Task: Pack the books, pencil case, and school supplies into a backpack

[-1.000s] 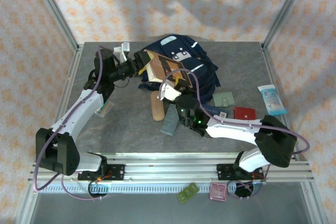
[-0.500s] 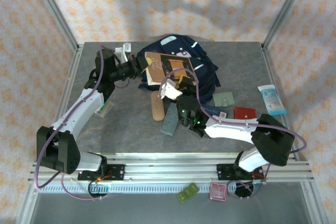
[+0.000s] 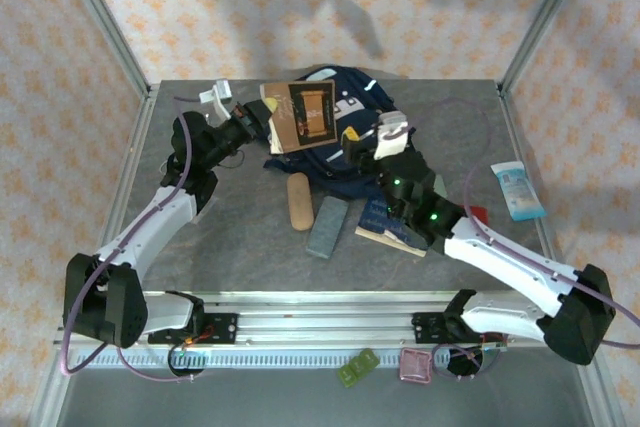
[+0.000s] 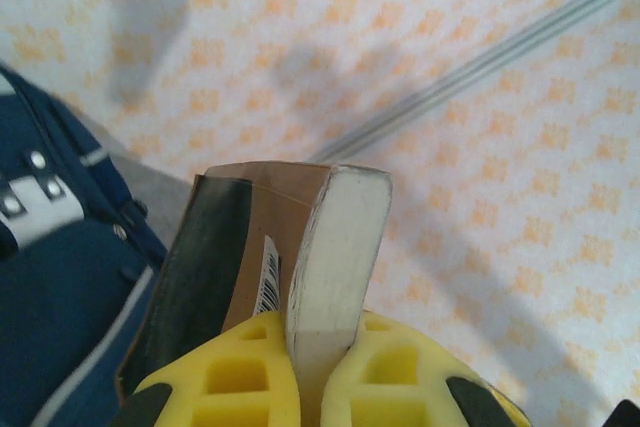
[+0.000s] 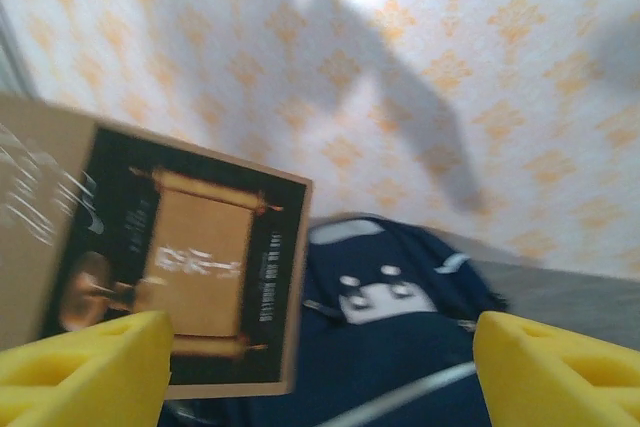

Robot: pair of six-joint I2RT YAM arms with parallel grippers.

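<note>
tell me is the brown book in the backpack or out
Out: the left tool, shut on its page edge, holds the brown book raised beside the backpack.

The brown book (image 3: pixel 300 115), held upright, blocks one side of the backpack (image 3: pixel 365 95).

Blurred in the right wrist view, the brown hardcover book with a dark panel (image 5: pixel 170 277) has unreadable cover lettering, and its left part is cut off by the frame. The left gripper (image 4: pixel 312 357) hides the book's lower end between its yellow fingers (image 4: pixel 395 372). Overhead, the right arm (image 3: pixel 480 247) covers part of the dark blue book with pale page edges (image 3: pixel 378 225).
</note>
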